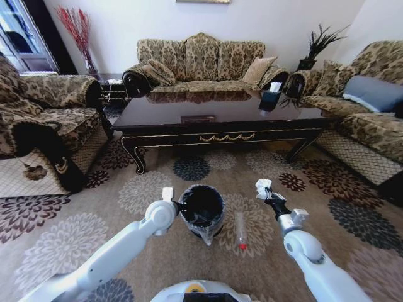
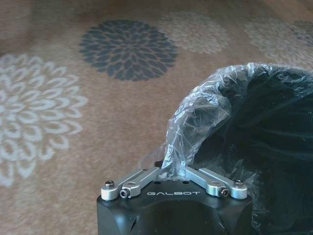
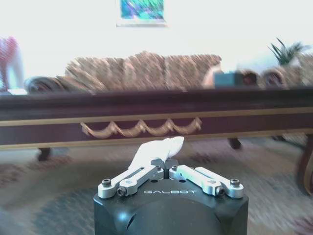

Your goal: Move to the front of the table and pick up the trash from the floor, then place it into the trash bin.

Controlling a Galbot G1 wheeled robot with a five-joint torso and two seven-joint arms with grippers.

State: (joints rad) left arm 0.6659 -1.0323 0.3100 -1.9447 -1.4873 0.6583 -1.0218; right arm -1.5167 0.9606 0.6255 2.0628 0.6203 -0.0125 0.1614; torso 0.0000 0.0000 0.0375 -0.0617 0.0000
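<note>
The black trash bin (image 1: 201, 206) with its clear liner (image 2: 195, 117) stands on the flowered carpet floor (image 1: 132, 189) in front of the dark table (image 1: 214, 116). My left gripper (image 1: 179, 204) is shut on the liner at the bin's rim, seen up close in the left wrist view (image 2: 172, 170). My right gripper (image 1: 262, 188) hangs above the floor to the right of the bin, shut on a crumpled white paper scrap (image 3: 159, 148). A clear bottle (image 1: 240, 228) with a red cap (image 1: 242, 246) lies on the carpet between the bin and the right arm.
Patterned sofas (image 1: 201, 60) surround the table on three sides, with an armchair (image 1: 44, 126) close on the left. A dark tissue box (image 1: 270, 97) sits on the tabletop. Open carpet lies to the right of the right arm.
</note>
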